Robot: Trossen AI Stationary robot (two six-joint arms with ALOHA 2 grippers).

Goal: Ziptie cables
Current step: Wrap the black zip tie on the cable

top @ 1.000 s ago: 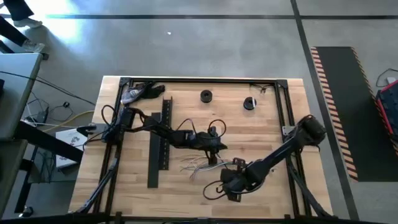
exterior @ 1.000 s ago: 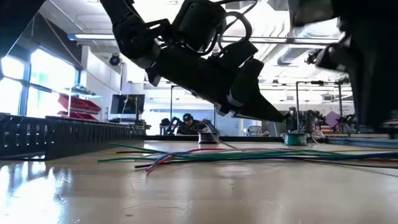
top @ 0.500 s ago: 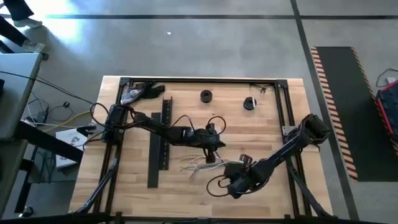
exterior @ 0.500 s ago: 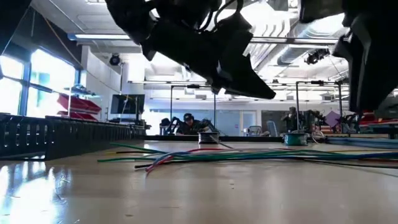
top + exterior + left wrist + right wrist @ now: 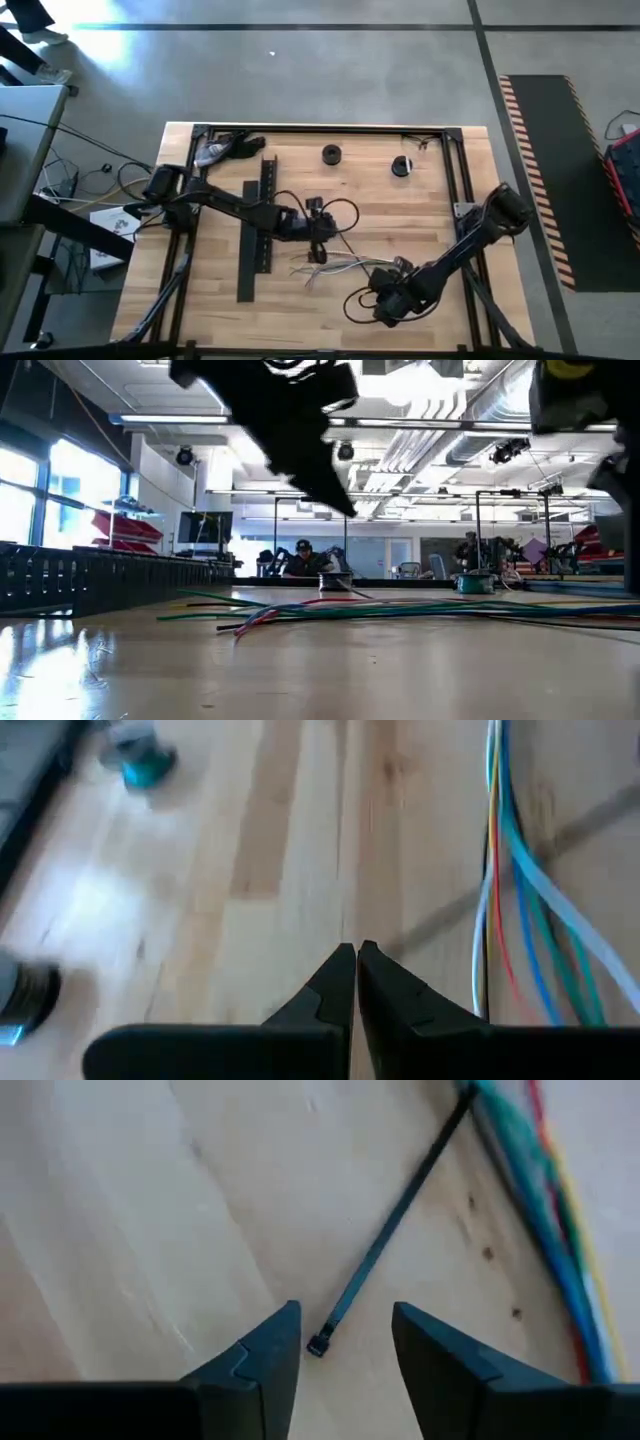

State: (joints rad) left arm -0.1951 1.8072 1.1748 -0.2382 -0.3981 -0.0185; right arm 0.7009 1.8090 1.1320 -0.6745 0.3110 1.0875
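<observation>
Overhead, the cables (image 5: 335,266) lie mid-desk (image 5: 420,220) — left claw (image 5: 355,960) clenched above, right claw (image 5: 345,1342) parted over a black ziptie (image 5: 390,1230).

Left gripper (image 5: 355,952) closed above table, cables (image 5: 505,870) beside.

Thin multicoloured cables (image 5: 330,266) lie loosely fanned, flat on the table's middle.
</observation>
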